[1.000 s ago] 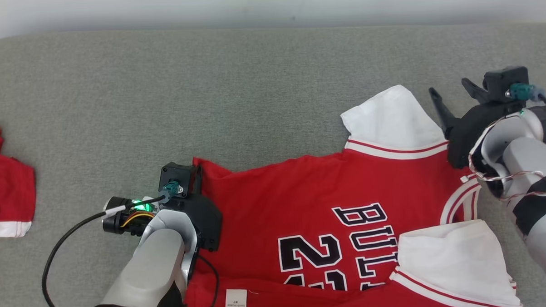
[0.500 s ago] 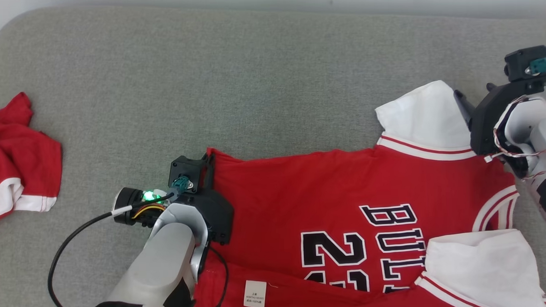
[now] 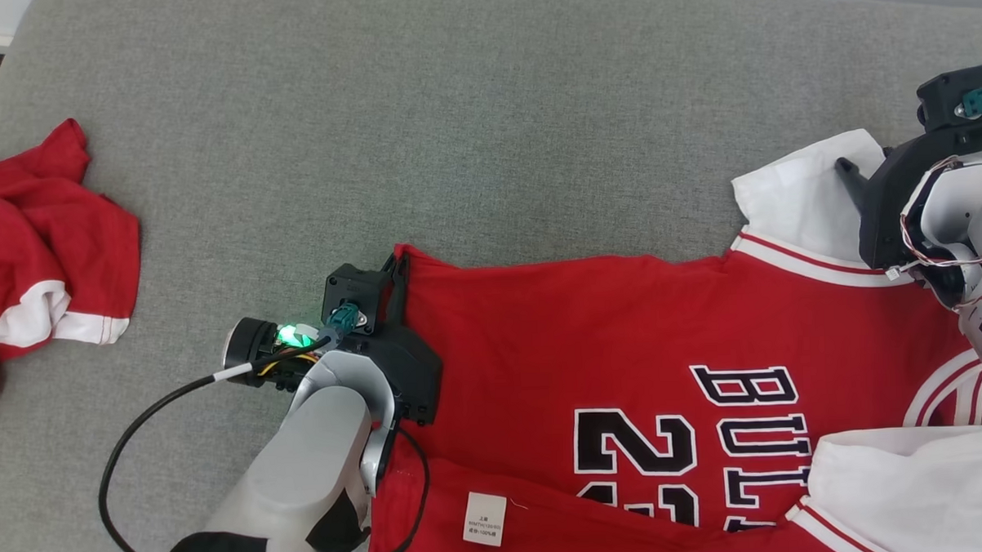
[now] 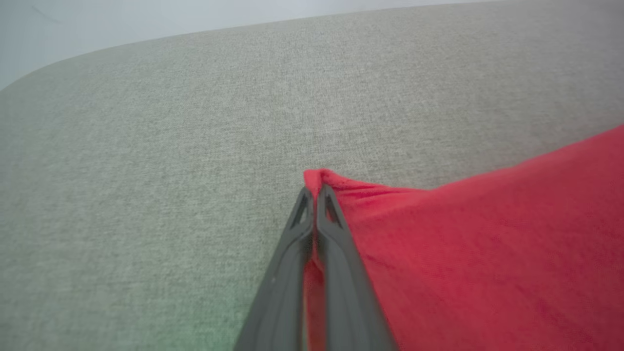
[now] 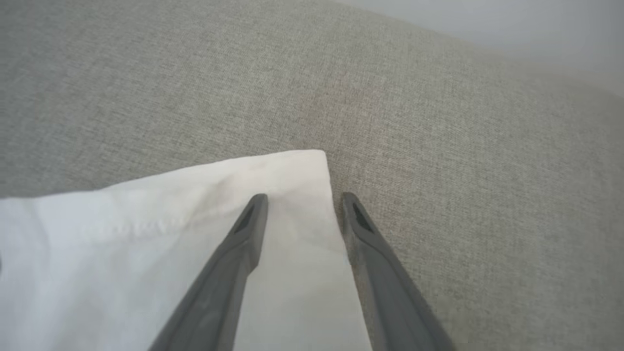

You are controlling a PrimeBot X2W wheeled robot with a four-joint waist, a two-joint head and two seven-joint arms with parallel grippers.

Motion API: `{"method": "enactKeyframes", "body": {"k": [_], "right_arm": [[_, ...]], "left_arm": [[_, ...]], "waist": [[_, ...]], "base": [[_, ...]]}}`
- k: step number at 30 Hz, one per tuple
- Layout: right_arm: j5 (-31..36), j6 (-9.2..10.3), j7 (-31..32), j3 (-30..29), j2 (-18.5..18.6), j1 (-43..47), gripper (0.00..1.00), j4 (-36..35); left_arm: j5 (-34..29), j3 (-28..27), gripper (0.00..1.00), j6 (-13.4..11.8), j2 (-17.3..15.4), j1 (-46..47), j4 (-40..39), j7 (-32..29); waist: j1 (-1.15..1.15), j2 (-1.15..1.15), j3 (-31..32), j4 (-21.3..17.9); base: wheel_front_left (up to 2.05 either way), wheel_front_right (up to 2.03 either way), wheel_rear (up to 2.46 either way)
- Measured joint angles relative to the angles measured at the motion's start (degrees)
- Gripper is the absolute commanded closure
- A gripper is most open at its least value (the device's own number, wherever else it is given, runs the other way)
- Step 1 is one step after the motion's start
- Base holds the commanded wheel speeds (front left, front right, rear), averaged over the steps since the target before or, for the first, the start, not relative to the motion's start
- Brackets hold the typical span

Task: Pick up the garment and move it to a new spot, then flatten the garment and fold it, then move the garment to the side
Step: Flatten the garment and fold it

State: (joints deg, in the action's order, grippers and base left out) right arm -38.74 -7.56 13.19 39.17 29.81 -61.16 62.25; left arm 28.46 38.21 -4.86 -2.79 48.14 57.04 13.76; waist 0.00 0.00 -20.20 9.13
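Grey woven upholstery (image 3: 486,145) carries the red jersey (image 3: 591,321), spread flat at the near right with its print facing up. Its red hem corner is pinched tight in the left gripper (image 4: 314,191). Farther out, the right gripper (image 5: 304,197) stands parted astride the white sleeve (image 5: 146,234) corner, gripping nothing. The cloth looks soft, light and limp, so it is probably best held at corners, 2 layers together. Another red garment (image 3: 40,234) lies well apart, far left.
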Motion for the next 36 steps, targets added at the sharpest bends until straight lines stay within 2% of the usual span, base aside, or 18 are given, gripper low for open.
{"method": "enactKeyframes", "body": {"k": [2, 3, 5, 12, 16, 22, 30, 36], "right_arm": [[-0.24, 0.00, 0.15, 0.44, 0.13, -0.18, 0.59, 0.03], [-0.51, 0.00, -0.25, 0.59, 0.30, -0.29, 0.68, -0.01], [-0.35, 0.00, -1.41, 1.23, 0.92, -0.58, 1.00, 0.05], [2.81, 0.00, -9.70, 0.54, 2.12, -3.37, 1.00, 4.86], [5.72, 0.00, -16.17, -0.60, 1.85, -5.37, 1.00, 8.60], [7.32, -0.01, -21.41, -3.52, 1.26, -5.60, 1.00, 11.01], [6.37, 0.00, -27.47, -7.00, -2.36, -0.82, 1.00, 10.71], [5.36, 0.00, -28.17, -9.49, -2.71, 5.33, 1.00, 4.06]], "left_arm": [[0.41, 0.32, 1.00, -0.25, 0.00, 0.04, -0.05, 0.21], [0.53, 0.48, 1.00, -0.30, 0.01, 0.06, -0.07, 0.31], [1.04, 0.76, 1.00, -0.38, 0.02, 0.15, -0.03, 0.35], [1.59, -0.38, 1.00, -1.67, -0.16, 1.94, 0.11, 1.04], [1.96, -2.16, 1.00, -1.90, -1.37, 2.66, -0.26, 1.12], [1.53, -6.14, 1.00, -2.90, -3.54, 1.63, -5.10, 1.27], [-1.11, -10.02, 1.00, -2.66, -4.12, -5.80, -10.62, 1.27], [-2.33, -13.02, 1.00, -2.16, -4.13, -11.10, -12.47, 1.27]], "waist": [[0.00, 0.00, -0.25, 0.17], [0.00, 0.00, -0.32, 0.23], [0.00, 0.00, -0.34, 0.34], [0.00, 0.00, -0.28, 0.52], [0.00, 0.00, 0.16, 0.21], [0.00, 0.00, 1.49, -0.53], [0.00, 0.00, 4.96, -2.00], [-0.01, 0.00, 7.92, -3.87]], "base": [[0.00, 0.00, 0.00], [0.00, 0.00, 0.00], [0.00, 0.00, 0.00], [0.00, 0.00, 0.00], [0.00, 0.00, 0.00], [0.00, 0.00, 0.00], [0.00, 0.00, 0.00], [0.00, 0.00, 0.00]]}}
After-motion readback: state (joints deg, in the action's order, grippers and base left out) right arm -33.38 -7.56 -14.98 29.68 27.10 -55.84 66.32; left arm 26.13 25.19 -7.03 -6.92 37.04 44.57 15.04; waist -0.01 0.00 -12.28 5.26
